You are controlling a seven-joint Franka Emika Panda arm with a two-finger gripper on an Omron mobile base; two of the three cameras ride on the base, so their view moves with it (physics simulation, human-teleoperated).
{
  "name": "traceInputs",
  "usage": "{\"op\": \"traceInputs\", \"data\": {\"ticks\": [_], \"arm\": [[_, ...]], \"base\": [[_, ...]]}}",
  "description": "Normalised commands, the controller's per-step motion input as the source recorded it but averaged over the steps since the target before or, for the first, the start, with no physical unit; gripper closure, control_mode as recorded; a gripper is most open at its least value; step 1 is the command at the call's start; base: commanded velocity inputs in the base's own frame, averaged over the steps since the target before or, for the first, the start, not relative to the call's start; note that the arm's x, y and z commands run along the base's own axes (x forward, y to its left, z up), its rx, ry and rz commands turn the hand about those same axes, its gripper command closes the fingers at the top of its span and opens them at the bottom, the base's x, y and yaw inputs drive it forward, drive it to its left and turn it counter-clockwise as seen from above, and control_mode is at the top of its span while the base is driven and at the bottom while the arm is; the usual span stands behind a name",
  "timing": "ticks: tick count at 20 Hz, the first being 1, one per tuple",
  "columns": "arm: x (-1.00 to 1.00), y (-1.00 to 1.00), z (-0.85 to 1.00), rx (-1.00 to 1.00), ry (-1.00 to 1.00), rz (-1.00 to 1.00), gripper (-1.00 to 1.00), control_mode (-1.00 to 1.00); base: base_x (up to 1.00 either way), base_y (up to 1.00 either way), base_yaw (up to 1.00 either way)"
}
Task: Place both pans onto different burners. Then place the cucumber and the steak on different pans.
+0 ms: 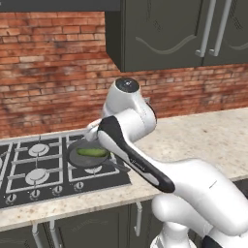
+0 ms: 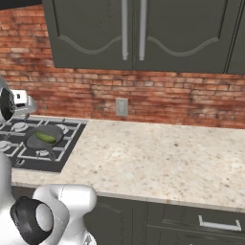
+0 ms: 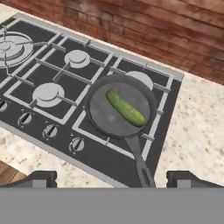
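One dark grey pan (image 3: 104, 114) rests on the right-hand grates of the black cooktop (image 3: 26, 72). A silvery burner ring (image 3: 142, 78) shows just past its far rim. The green cucumber (image 3: 125, 108) lies slantwise inside the pan (image 1: 82, 159), a little right of centre. The pan's handle (image 3: 139, 164) runs toward the cooktop's front edge. My gripper (image 3: 114, 179) hovers above and in front of the pan, open, with nothing between its fingertips (image 3: 41, 178). From the right the pan (image 2: 42, 141) and cucumber (image 2: 46, 138) sit at the cooktop's near corner. The steak is out of view.
Bare burner rings (image 3: 47, 92) and a larger ring (image 3: 11, 46) lie left of the pan. Knobs (image 3: 50, 130) line the cooktop's front. Beige speckled counter (image 2: 158, 153) stretches right to a brick wall with a socket (image 2: 121, 106). Dark cabinets (image 2: 139, 33) hang overhead.
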Motion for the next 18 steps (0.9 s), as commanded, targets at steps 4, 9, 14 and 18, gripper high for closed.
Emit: {"op": "traceInputs", "data": {"ticks": [4, 9, 14, 18], "arm": [[-0.74, -0.67, 0.22, 0.06, -0.05, -0.23, -1.0, -1.0], [-0.76, -0.67, 0.37, 0.12, -0.09, -0.11, -1.0, -1.0], [-0.63, -0.57, 0.45, 0.1, -0.09, -0.01, -1.0, -1.0], [-0.57, -0.41, 0.26, 0.07, -0.08, 0.0, -1.0, -1.0]], "base": [[0.0, 0.0, 0.0], [0.0, 0.0, 0.0], [0.0, 0.0, 0.0], [0.0, 0.0, 0.0]]}}
